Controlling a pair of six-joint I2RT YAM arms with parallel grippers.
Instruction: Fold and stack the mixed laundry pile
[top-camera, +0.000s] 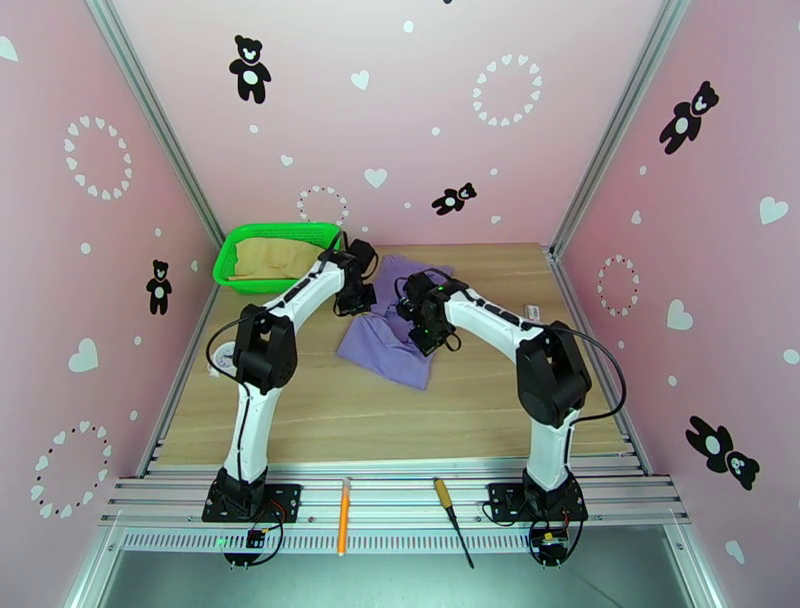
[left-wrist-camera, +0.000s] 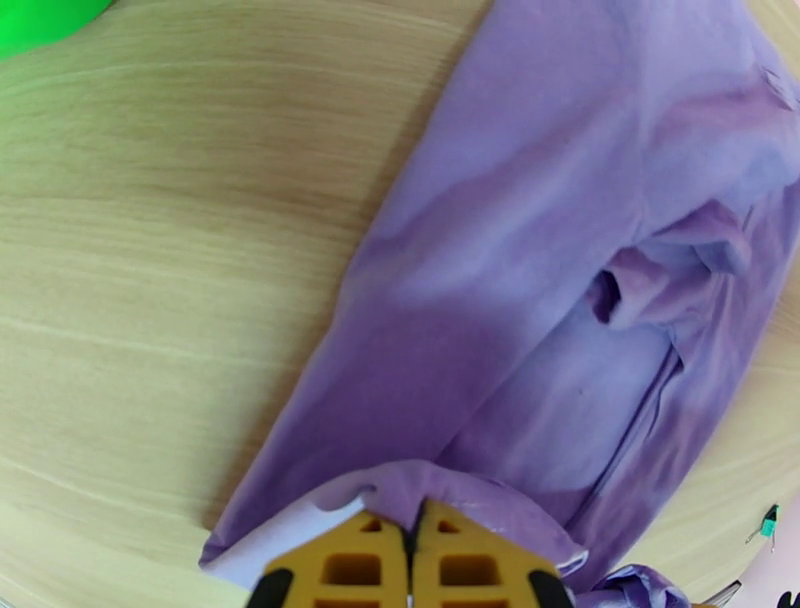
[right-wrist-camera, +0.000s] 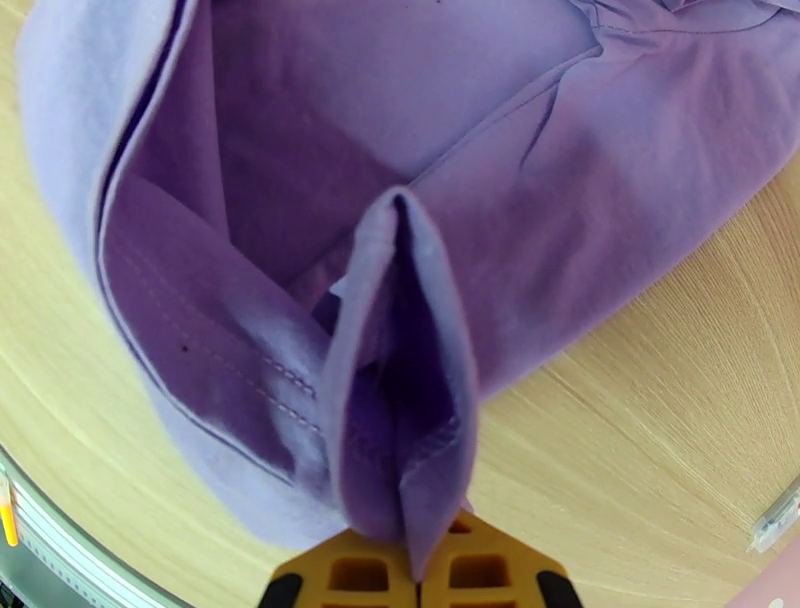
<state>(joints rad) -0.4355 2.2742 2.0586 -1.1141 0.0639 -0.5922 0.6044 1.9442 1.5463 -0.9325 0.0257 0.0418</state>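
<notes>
Pinching separate edges of the purple shirt (left-wrist-camera: 520, 250) spread on the wooden table (left-wrist-camera: 170, 250), the left gripper (left-wrist-camera: 410, 535) and right gripper (right-wrist-camera: 418, 555) clamped its cloth, apparently to draw a fold, while the tan garment (top-camera: 268, 258) lay in the green basket (top-camera: 228, 262).

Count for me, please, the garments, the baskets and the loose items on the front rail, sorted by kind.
Garments: 2 (lavender shirt, tan garment)
Baskets: 1 (green mesh basket)
Items on the front rail: 2 (orange stick, screwdriver)
Total: 5
</notes>
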